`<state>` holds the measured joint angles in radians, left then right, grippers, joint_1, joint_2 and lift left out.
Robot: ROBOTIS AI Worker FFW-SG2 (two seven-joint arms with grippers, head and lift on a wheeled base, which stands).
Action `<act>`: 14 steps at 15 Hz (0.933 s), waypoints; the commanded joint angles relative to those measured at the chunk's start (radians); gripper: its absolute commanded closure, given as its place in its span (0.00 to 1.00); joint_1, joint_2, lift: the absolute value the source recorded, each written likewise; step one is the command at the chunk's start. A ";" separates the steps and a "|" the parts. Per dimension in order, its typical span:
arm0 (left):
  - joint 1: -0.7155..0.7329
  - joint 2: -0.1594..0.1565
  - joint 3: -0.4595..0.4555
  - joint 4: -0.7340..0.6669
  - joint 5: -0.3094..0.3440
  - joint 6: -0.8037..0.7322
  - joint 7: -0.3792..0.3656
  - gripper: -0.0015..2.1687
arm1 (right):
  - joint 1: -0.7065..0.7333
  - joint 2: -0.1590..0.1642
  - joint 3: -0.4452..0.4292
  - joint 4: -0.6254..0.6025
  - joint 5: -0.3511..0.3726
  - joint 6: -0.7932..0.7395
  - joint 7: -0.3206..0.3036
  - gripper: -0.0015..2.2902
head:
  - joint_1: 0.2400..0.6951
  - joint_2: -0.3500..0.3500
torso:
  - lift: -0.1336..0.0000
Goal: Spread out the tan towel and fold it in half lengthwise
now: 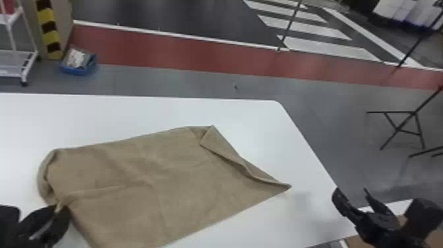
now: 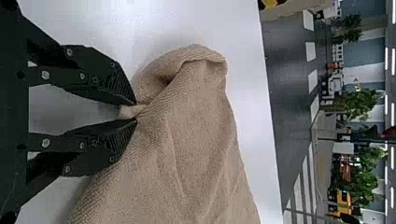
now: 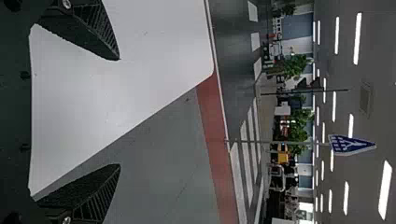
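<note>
My left gripper [image 2: 136, 112] is nearly closed, pinching a bunched corner of the tan towel [image 1: 132, 178] on the white table [image 1: 132, 113]. Right gripper [image 3: 119, 112]: wide open, empty. I should tug outward low and slow, then flatten the right-side curl [image 1: 225, 148] before folding.

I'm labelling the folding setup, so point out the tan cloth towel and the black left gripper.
Tan cloth towel [image 1: 158, 179], head view: middle of its upper surface.
Black left gripper [image 2: 135, 112], left wrist view: midway between its fingertips.
</note>
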<state>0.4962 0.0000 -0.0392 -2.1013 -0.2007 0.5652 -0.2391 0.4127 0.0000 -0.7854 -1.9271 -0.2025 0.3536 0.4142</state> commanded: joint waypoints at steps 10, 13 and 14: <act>-0.080 -0.003 0.148 -0.394 -0.121 0.526 -0.390 0.99 | -0.005 0.001 -0.014 0.022 0.000 -0.014 0.014 0.03 | 1.00 0.00 | 0.04; -0.231 -0.003 0.168 -0.421 -0.233 0.713 -0.548 0.99 | -0.008 0.001 -0.014 0.025 0.000 -0.017 0.015 0.03 | 1.00 0.00 | 0.04; -0.265 -0.003 0.160 -0.425 -0.261 0.735 -0.554 0.99 | -0.008 0.001 -0.014 0.027 0.000 -0.017 0.017 0.03 | 1.00 0.00 | 0.04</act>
<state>0.2846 0.0000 0.1257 -2.5186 -0.4180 1.2523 -0.7904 0.4055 0.0000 -0.7991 -1.9026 -0.2025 0.3375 0.4302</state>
